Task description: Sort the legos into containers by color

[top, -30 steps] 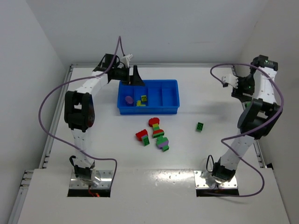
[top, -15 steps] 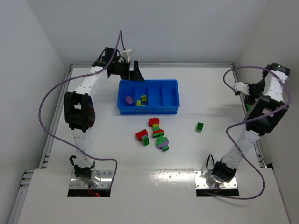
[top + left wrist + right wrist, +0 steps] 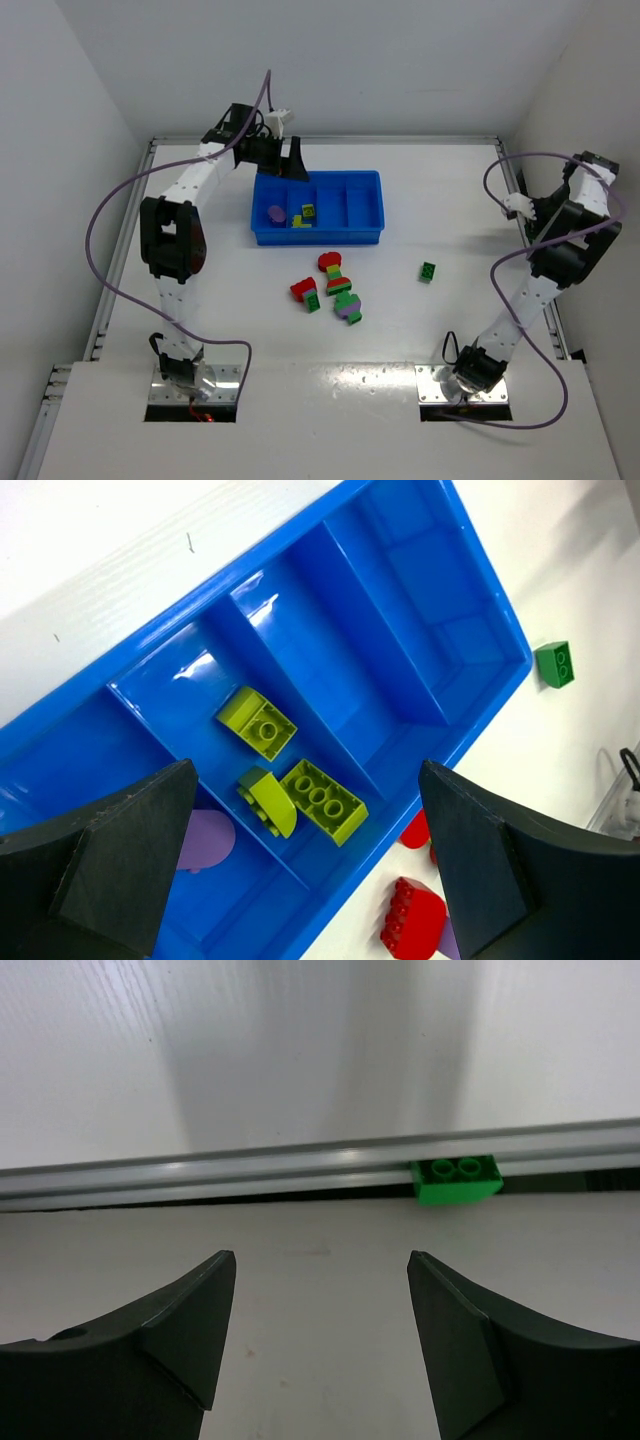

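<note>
Legos lie scattered: mixed stacks (image 3: 335, 290) on the table (image 3: 250, 320), 1 green brick (image 3: 427, 271) off to the side, and a purple piece (image 3: 205, 840) and 3 yellow-green pieces (image 3: 320, 800) in the blue tray (image 3: 320, 238). The right wrist view shows a second green brick (image 3: 458, 1179) perched on the metal rail (image 3: 200, 1175) at the table's edge; overhead misses it. The right gripper (image 3: 320, 1256) faces it, jaws half-spread and empty. A clumsy pinch could, I'd guess, knock it into the dark gap by the rail. The left gripper (image 3: 305, 768) hangs wide and empty over the tray.
</note>
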Action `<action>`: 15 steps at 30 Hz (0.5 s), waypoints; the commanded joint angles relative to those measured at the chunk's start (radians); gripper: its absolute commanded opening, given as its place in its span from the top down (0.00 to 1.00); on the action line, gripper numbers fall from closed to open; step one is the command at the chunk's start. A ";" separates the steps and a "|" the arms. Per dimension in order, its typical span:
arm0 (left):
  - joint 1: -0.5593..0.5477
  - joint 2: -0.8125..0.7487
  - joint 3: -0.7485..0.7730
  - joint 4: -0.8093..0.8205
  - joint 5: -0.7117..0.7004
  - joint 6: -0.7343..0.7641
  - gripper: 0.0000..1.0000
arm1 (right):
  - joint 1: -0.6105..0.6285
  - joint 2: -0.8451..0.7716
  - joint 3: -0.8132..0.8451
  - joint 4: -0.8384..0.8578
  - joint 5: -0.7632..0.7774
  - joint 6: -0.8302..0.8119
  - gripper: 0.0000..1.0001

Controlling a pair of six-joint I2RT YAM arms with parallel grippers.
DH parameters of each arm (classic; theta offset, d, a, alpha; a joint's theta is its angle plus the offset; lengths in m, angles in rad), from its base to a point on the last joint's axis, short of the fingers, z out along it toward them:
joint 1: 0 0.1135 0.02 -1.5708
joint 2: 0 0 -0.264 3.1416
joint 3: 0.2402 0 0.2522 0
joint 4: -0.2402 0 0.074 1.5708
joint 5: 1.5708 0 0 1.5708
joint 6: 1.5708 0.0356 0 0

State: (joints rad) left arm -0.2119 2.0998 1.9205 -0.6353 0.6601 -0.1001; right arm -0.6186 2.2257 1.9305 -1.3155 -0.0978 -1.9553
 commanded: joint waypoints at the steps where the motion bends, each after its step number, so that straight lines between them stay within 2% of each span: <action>1: -0.017 -0.015 0.038 -0.007 -0.028 0.030 0.00 | -0.003 0.017 -0.021 0.005 0.004 -0.103 0.30; 10: -0.037 0.006 0.048 -0.007 -0.028 0.039 0.00 | 0.008 0.037 -0.042 0.105 0.032 -0.103 0.30; 15: -0.037 0.016 0.048 -0.007 -0.028 0.039 0.00 | 0.008 0.055 -0.042 0.148 0.041 -0.103 0.23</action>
State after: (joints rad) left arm -0.2428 2.1117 1.9236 -0.6491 0.6312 -0.0776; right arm -0.6174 2.2631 1.8912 -1.1942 -0.0586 -1.9556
